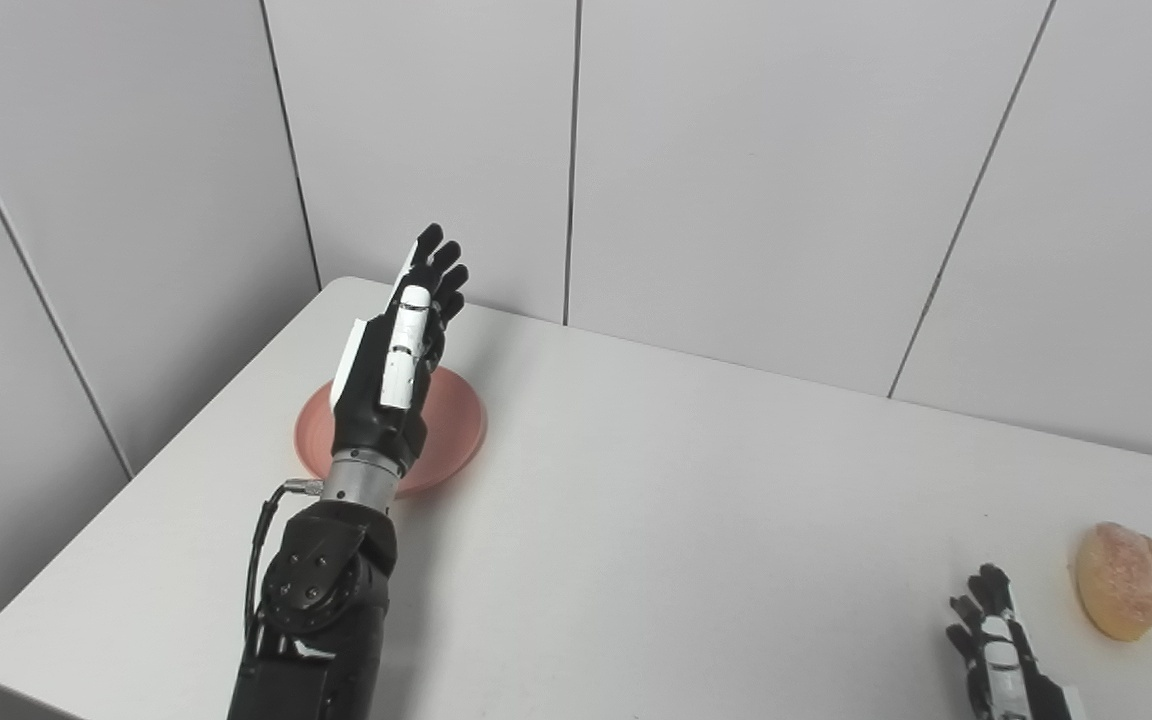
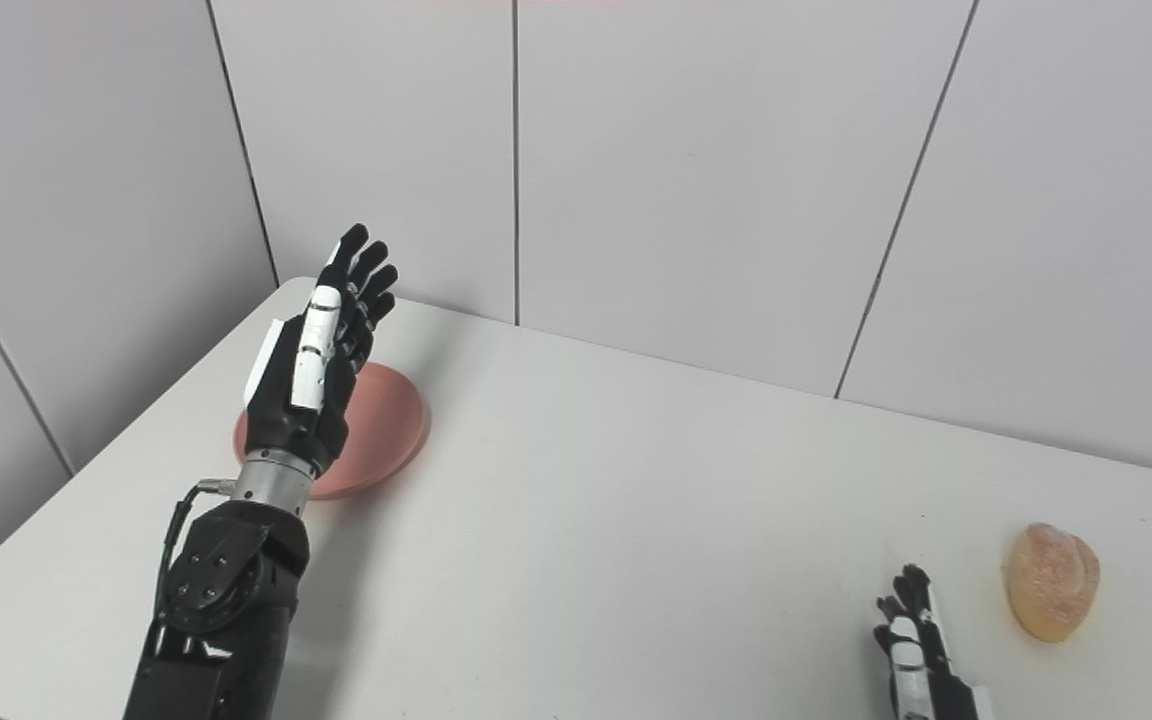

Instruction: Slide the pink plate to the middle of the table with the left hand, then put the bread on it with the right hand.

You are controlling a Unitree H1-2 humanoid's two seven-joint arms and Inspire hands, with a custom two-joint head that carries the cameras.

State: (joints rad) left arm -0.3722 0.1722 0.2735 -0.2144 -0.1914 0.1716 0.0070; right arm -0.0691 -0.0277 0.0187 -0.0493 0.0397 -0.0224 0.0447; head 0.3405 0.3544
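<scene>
A pink plate (image 1: 456, 420) lies on the white table (image 1: 696, 500) at the far left; it also shows in the right eye view (image 2: 391, 420). My left hand (image 1: 401, 345) is raised above the plate, open, fingers straight and pointing away, holding nothing. It covers the plate's left part. A golden bread roll (image 1: 1123, 579) lies at the right nearer the table's back edge; it also shows in the right eye view (image 2: 1052, 580). My right hand (image 1: 998, 650) rests low just left of the bread, apart from it, fingers loosely apart and empty.
Grey panelled walls (image 1: 736, 170) stand close behind and to the left of the table. The table's left edge runs just beyond the plate.
</scene>
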